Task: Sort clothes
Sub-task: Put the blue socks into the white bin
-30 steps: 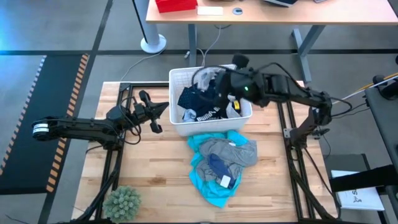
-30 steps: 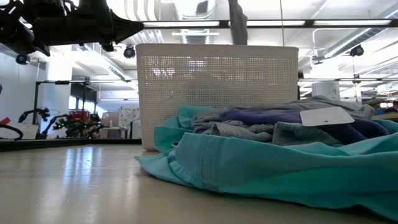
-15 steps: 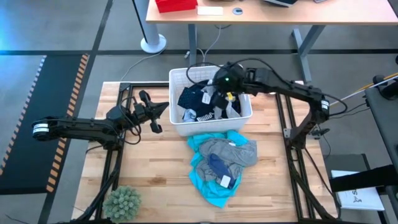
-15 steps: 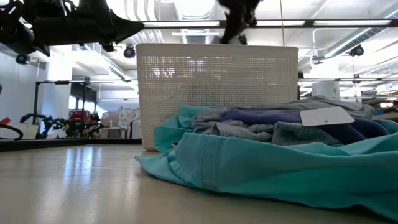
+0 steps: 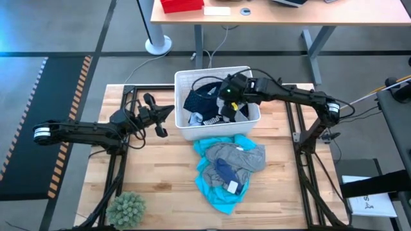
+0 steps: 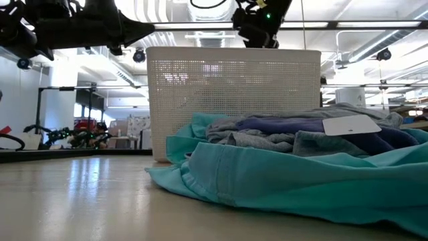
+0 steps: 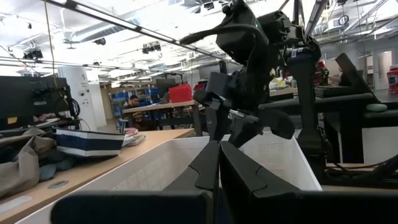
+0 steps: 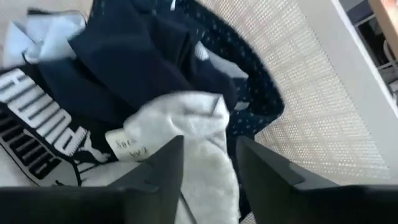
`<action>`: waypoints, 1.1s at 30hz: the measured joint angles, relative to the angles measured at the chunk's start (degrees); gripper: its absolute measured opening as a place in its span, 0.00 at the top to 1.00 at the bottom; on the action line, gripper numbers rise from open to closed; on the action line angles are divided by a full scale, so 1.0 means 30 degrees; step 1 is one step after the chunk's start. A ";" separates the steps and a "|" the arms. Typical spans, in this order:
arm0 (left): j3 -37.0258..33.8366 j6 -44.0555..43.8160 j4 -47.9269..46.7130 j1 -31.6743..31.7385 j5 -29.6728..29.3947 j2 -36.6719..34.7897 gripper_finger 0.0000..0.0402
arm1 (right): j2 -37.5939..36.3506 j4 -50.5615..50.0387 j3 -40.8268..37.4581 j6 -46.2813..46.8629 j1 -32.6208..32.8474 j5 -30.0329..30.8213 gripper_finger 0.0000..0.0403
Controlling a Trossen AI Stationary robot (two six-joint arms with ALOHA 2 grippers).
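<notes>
Item: my right pincer (image 5: 226, 104), reaching into the white basket (image 5: 182, 82) at the far middle of the table (image 5: 160, 186). My two fingers (image 8: 158, 171) stand apart, with a pale grey garment (image 8: 193, 134) lying in the gap between them; I cannot tell whether they touch it.

Item: basket contents. A navy patterned garment (image 8: 249, 93) against the slotted wall, a black garment with a white lettered waistband (image 8: 37, 140), and a light blue piece (image 8: 43, 31) beside it.

Item: heap on the table just in front of the basket. A turquoise garment (image 5: 207, 186) underneath, a grey one (image 5: 241, 155) on top, and a dark blue piece (image 5: 225, 170) with a white tag.

Item: my left pincer (image 5: 159, 117), fingers together, holding nothing, waiting just left of the basket.

Item: green fuzzy ball (image 5: 126, 208), near front left corner.
</notes>
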 joint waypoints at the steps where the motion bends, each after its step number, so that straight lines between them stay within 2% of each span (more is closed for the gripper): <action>1: 0.0000 0.0002 0.0005 0.0000 0.0001 0.0000 1.00 | 0.0000 -0.0027 0.0228 0.0000 0.0000 0.0007 0.64; 7: 0.0000 0.0016 0.0001 0.0000 0.0000 0.0000 1.00 | -0.0007 -0.1439 0.2689 0.0051 0.0036 0.0007 0.49; 11: 0.0000 0.0021 -0.0010 0.0000 -0.0006 0.0133 1.00 | -0.0036 -0.3753 0.4600 -0.0092 0.0365 0.0026 0.45; 13: 0.0000 0.0024 -0.0043 0.0000 -0.0006 0.0282 1.00 | -0.0069 -0.4769 0.5198 0.0120 0.0745 0.0189 0.49; 15: 0.0000 0.0024 -0.0037 0.0014 0.0001 0.0453 1.00 | -0.0135 -0.5107 0.5381 0.0418 0.1230 0.0338 0.58; 20: 0.0000 -0.0050 -0.0022 0.0015 0.0001 0.0612 1.00 | -0.0488 -0.5051 0.4766 0.0984 0.3017 0.0677 0.92; 21: 0.0000 -0.0083 -0.0028 0.0015 0.0001 0.0612 1.00 | -0.0562 -0.5041 0.4534 0.1027 0.3472 0.0670 0.96; 33: 0.0000 -0.0479 0.0022 0.0015 0.0023 0.0590 1.00 | -0.0743 -0.5043 0.2858 0.5109 0.9958 0.0626 0.99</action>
